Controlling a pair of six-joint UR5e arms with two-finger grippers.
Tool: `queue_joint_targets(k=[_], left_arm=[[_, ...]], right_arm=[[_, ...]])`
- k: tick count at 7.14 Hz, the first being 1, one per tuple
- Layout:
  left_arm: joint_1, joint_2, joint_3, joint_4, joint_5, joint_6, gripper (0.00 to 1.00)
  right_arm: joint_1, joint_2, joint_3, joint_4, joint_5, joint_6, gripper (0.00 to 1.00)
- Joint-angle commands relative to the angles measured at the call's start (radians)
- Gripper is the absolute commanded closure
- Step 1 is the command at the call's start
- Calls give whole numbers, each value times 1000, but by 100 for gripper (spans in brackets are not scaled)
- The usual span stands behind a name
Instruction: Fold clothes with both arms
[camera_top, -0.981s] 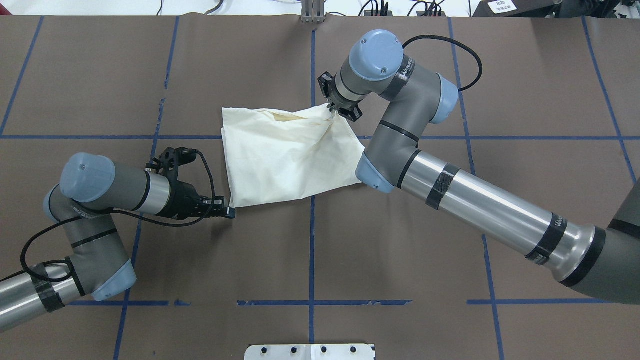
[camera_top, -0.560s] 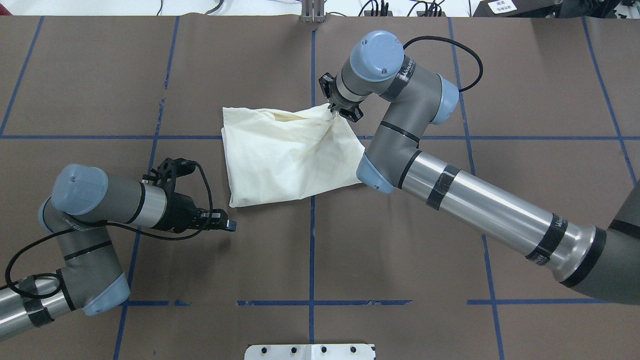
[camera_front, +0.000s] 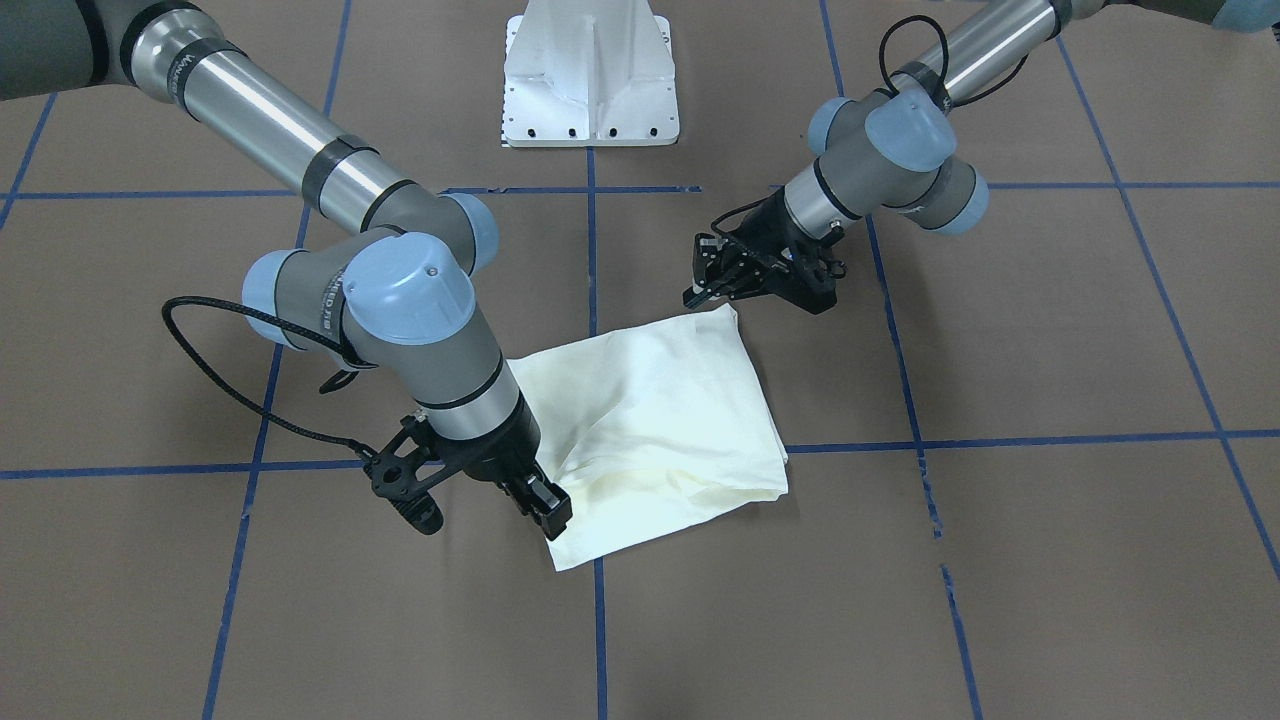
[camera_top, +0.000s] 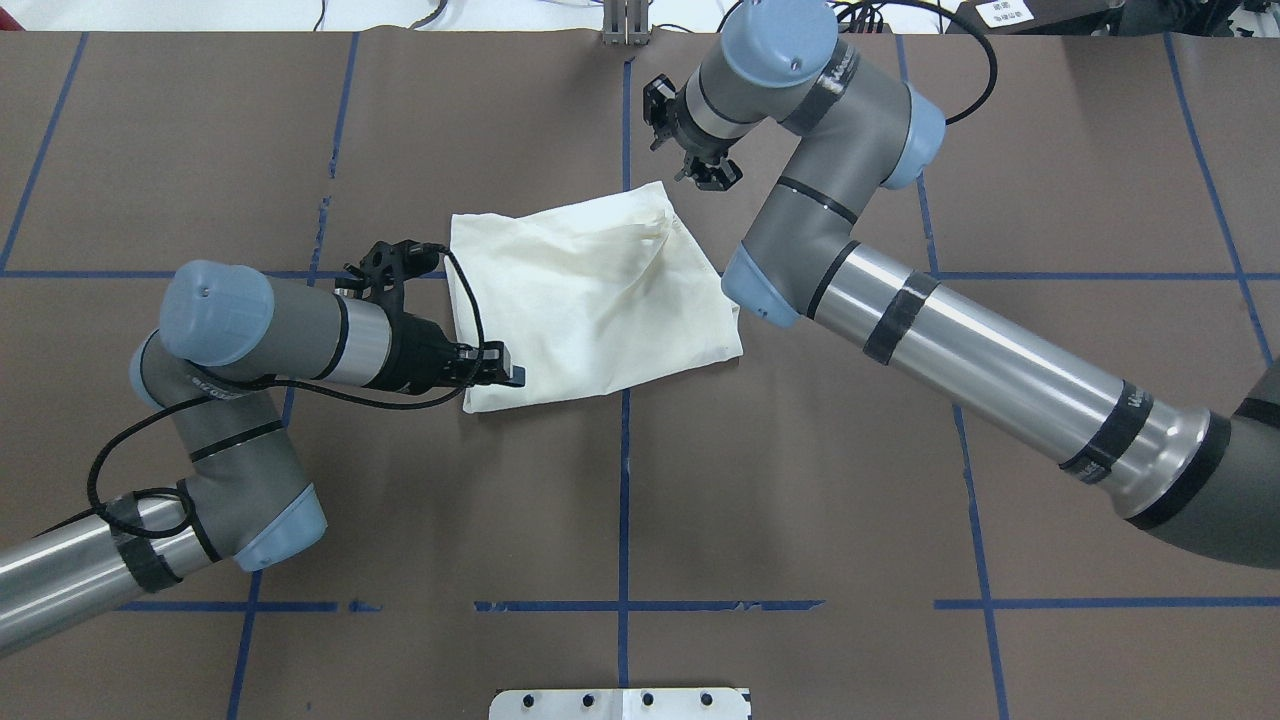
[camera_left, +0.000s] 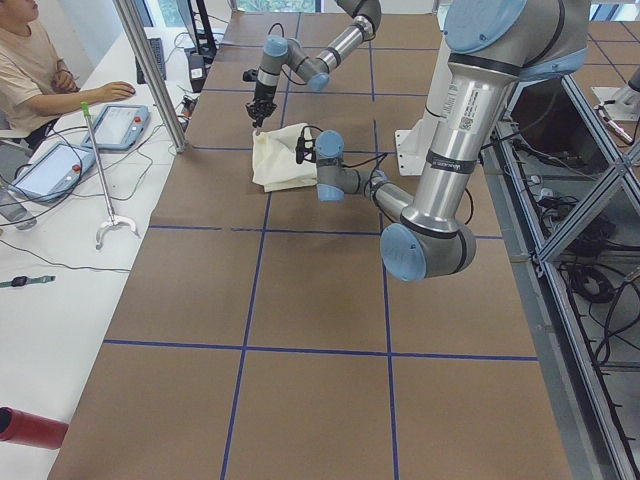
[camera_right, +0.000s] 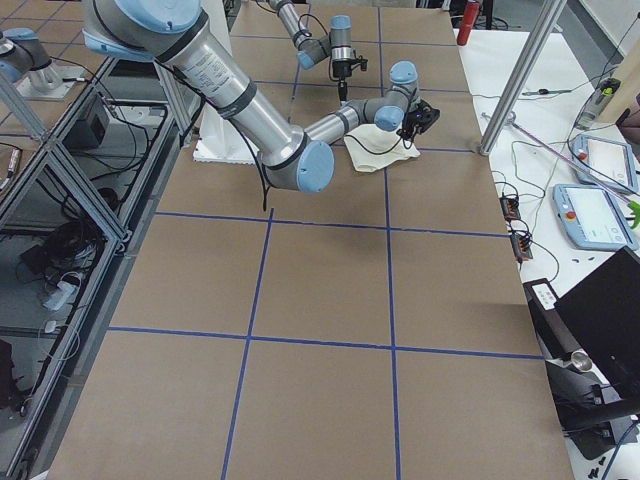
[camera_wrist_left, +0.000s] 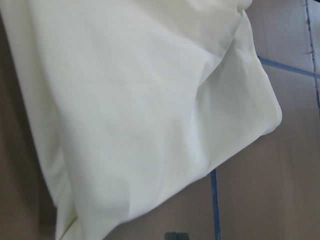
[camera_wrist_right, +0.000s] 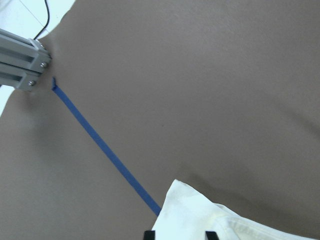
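The shirt (camera_top: 590, 295) lies folded into a rough square near the middle of the brown table (camera_top: 800, 500), plain cream side up, across a crossing of blue tape lines (camera_top: 623, 480). We find the right gripper (camera_top: 702, 168) hanging just above the shirt's far corner, clear of the cloth. In its wrist view its fingertips (camera_wrist_right: 148, 234) stand parted, with only that corner lying on the table below them, so it grips nothing. The left gripper (camera_top: 507, 368) sits low at the shirt's near left corner, over the edge of the cloth. Its wrist view is almost filled with cream cloth, and its jaws are shut, with no cloth between them
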Motion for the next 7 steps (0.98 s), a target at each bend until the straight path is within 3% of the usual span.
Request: queue_joint_targets(k=[1, 6, 7], left_arm=[[-4, -36, 81, 8, 48, 12, 100], [-24, 65, 51, 12, 37, 54, 100], [-44, 68, 43, 14, 37, 65, 100]], right_arm=[[33, 6, 5, -1, 60, -13, 0], [14, -7, 17, -1, 53, -13, 0], [-19, -7, 17, -2, 18, -11, 0]])
